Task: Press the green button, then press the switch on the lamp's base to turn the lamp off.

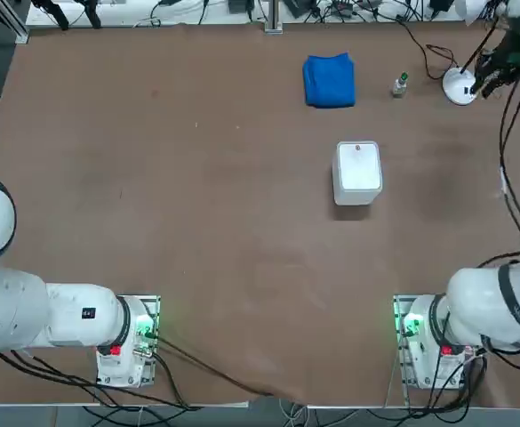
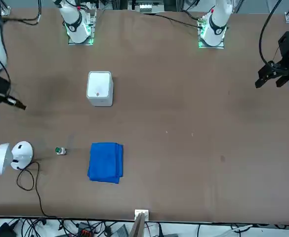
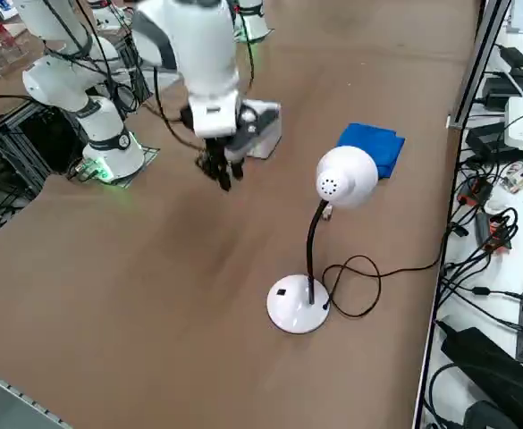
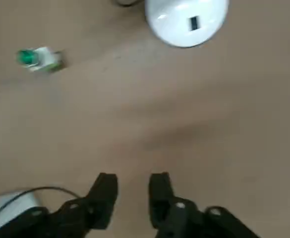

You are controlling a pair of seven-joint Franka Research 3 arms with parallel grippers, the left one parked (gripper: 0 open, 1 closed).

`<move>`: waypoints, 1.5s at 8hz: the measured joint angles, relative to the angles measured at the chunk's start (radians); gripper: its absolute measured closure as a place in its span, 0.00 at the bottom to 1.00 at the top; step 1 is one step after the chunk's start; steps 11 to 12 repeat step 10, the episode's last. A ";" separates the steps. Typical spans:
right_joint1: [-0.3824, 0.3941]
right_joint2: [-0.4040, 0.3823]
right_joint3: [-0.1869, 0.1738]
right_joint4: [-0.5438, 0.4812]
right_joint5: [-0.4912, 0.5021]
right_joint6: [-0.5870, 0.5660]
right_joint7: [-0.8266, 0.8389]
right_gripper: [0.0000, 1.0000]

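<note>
Brown table, right claw part-open above.

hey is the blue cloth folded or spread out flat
Folded: the blue cloth lies as a compact thick rectangle with layered edges showing along one side.

The lamp's base is cut off by the wrist view's edge.
</note>
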 joint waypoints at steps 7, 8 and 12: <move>0.304 -0.082 0.017 0.354 -0.032 -0.386 0.001 0.00; 0.307 -0.078 0.017 0.369 -0.033 -0.399 0.001 0.00; 0.305 -0.063 0.011 0.374 -0.035 -0.423 0.001 0.00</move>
